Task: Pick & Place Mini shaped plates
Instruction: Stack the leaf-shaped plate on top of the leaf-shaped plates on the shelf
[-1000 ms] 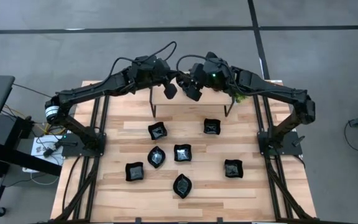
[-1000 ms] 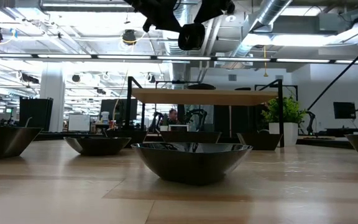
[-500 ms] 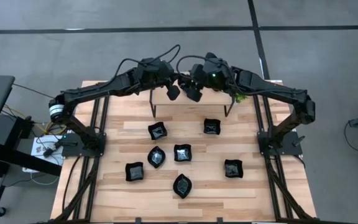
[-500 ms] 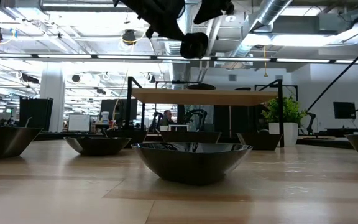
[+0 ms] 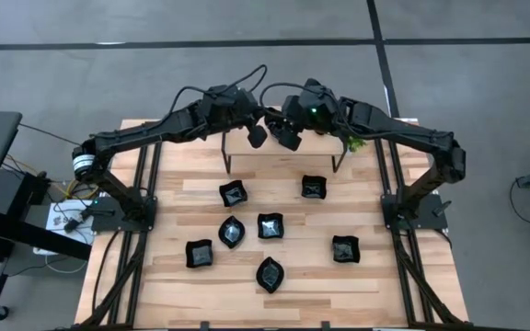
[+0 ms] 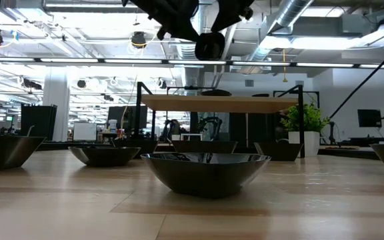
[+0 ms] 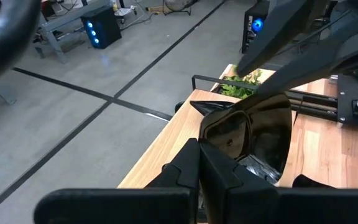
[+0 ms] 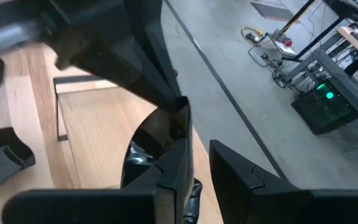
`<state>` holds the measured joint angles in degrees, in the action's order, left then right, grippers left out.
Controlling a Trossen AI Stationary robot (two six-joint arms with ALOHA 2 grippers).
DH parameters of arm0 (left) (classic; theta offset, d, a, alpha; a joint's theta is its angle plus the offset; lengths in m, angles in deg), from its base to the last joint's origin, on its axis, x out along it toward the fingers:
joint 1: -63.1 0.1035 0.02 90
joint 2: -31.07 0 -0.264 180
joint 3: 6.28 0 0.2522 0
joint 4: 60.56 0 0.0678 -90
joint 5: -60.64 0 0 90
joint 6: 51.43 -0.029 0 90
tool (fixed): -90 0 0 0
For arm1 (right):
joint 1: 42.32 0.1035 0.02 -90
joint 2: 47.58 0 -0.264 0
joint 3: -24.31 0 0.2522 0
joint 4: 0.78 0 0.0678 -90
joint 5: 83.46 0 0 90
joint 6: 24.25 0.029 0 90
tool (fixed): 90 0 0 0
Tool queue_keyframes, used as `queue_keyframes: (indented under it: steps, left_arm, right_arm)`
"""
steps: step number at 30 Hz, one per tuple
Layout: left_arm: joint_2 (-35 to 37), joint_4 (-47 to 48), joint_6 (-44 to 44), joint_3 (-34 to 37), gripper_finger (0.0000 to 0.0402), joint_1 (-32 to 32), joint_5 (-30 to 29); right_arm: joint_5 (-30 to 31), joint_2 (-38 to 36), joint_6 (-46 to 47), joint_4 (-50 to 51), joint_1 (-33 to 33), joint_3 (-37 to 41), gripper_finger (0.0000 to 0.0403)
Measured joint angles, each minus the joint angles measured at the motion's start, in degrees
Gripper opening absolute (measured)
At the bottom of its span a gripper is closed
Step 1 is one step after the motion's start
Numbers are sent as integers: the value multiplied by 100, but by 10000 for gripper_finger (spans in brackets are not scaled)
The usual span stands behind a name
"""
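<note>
Above the wooden table's far edge, I see the left gripper clamped on one plate, the right gripper part open beside it.

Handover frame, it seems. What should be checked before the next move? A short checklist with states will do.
1. Left gripper shut on the small glossy black plate: ok.
2. Right gripper close beside that plate: ok.
3. Right gripper has hold of the plate: not yet.
4. Both grippers high above the raised wooden shelf: ok.
5. Seven black plates on the wooden table lie apart from each other: ok.
</note>
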<state>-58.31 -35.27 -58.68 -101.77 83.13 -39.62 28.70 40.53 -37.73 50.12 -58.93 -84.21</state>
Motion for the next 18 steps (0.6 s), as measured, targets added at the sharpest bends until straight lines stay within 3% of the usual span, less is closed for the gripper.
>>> queue_keyframes:
  steps: [18]
  left_arm:
    - [9,2,2,0,3,-24,9]
  right_arm:
    - [231,173,-302,108,32,-143,63]
